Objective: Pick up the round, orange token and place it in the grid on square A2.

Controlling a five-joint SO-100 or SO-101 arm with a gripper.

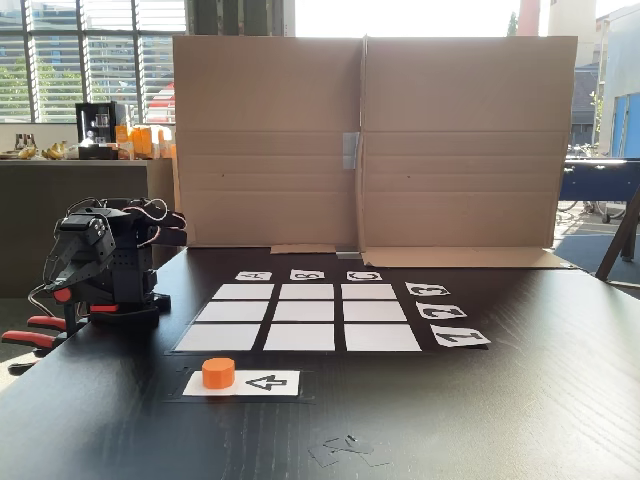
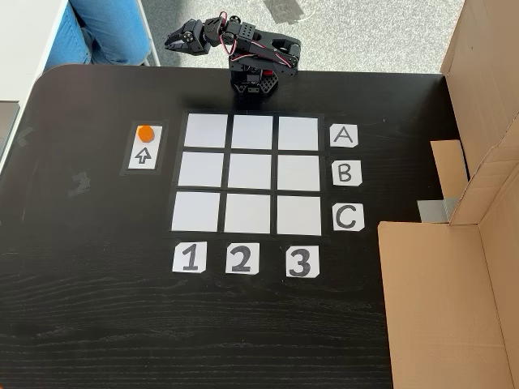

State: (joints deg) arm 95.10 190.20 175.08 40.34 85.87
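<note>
Printed labels edge the grid (image 2: 252, 176): in the fixed view from above, the letters A (image 2: 344, 135), B (image 2: 345, 172) and C (image 2: 347, 216) run down its right side and the digits 1 (image 2: 189, 258), 2 (image 2: 242, 258) and 3 (image 2: 301, 261) run along its lower edge. In the low fixed view the same labels appear turned and partly curled, so they read poorly. The grid consists of nine plain white rectangles separated by dark gaps on the dark wood-grain counter (image 2: 122, 324). Square A2 (image 2: 252, 132) lies in the row level with A and the column above 2; it is bare.

A separate white card (image 1: 252, 382) bears a black outline arrow. The token (image 1: 218, 373) is a short, bright orange cylinder with a flat top, narrower than one cell. It stands upright on the end of that card, at the tip of the arrow, just beside the grid and outside it.

The black arm (image 2: 255, 57) sits folded low over its base at the counter's edge, well apart from the token. Its pincer (image 2: 180, 40) holds nothing; it is pressed together. Cardboard panels (image 1: 370, 140) stand behind the grid.
</note>
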